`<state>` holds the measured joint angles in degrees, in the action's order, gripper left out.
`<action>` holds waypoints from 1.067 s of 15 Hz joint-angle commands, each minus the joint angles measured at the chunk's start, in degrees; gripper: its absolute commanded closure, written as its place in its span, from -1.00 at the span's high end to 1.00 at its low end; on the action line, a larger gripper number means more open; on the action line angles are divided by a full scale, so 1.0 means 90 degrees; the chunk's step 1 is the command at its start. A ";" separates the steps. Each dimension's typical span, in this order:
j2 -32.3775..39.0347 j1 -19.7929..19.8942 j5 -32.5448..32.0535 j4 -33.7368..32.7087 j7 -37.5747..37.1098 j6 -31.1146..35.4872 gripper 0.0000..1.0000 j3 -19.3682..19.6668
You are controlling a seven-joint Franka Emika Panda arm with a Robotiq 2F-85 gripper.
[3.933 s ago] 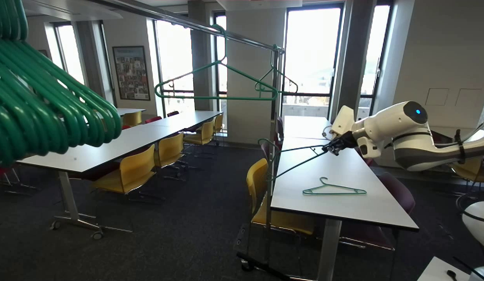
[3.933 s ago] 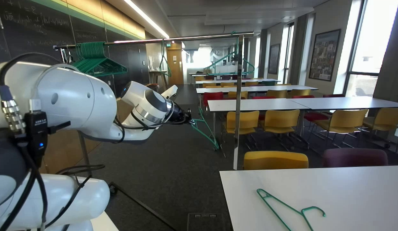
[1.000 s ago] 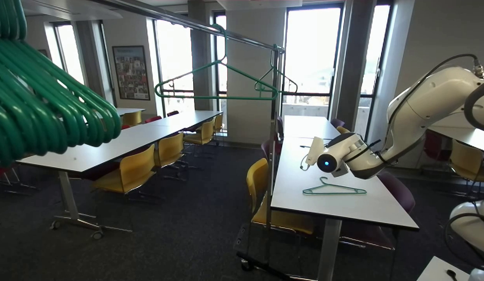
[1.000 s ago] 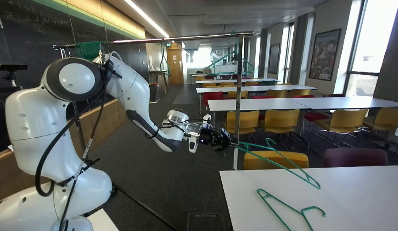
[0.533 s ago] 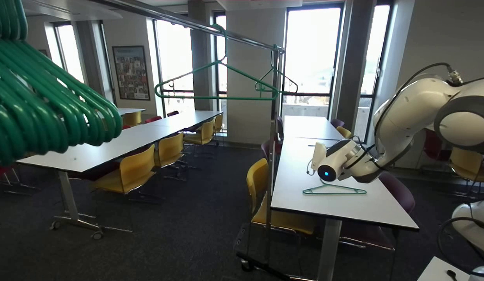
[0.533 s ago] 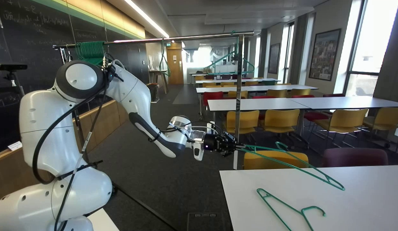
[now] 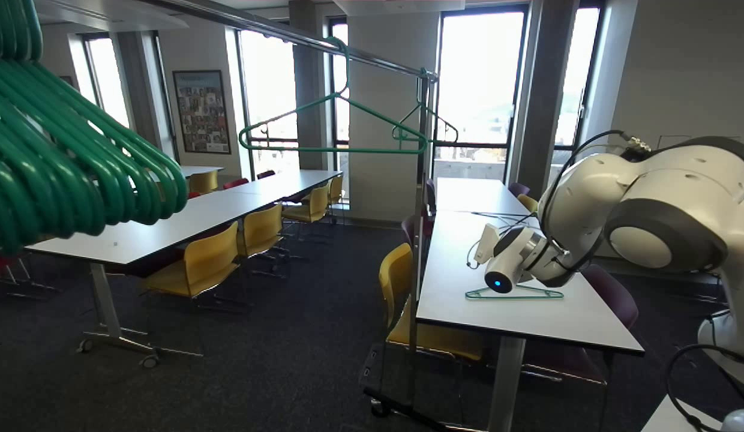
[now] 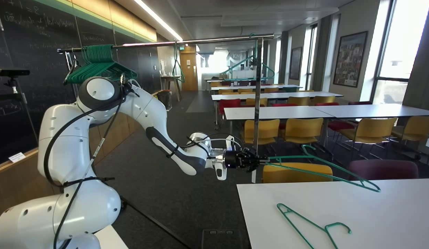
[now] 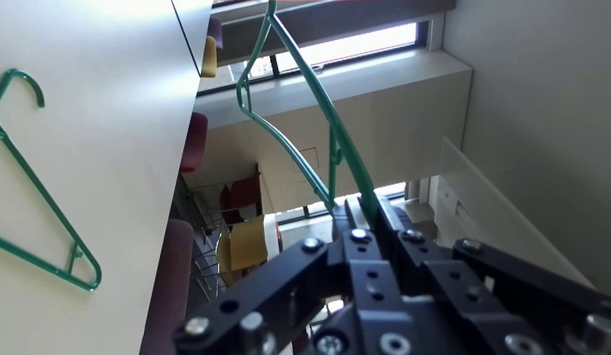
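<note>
The hanger is glossy plastic, the gripper seemingly metal.

Left of centre in an exterior view, the Panda arm was glossy white, a charcoal ring circling a pale disc at one joint. A thick black cable looped alongside, and a dark strap wrapped one stretch. Right of centre in an exterior view, a black cap bore a blue light. Lower right in the wrist view, the black Robotiq gripper showed drilled links and silvery screws.
</note>
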<state>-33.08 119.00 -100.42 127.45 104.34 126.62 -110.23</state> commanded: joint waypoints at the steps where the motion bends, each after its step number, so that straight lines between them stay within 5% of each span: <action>1: -0.0584 0.0513 0.0340 -0.0385 -0.0543 0.0352 -0.96 -0.0339; 8: -0.0617 0.0821 0.1453 -0.0561 -0.0601 0.2079 -0.96 -0.0544; 16: -0.1296 0.0768 0.1245 -0.0617 -0.0433 0.2121 -0.96 -0.0443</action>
<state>-40.19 125.30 -88.58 123.47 99.67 145.42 -114.96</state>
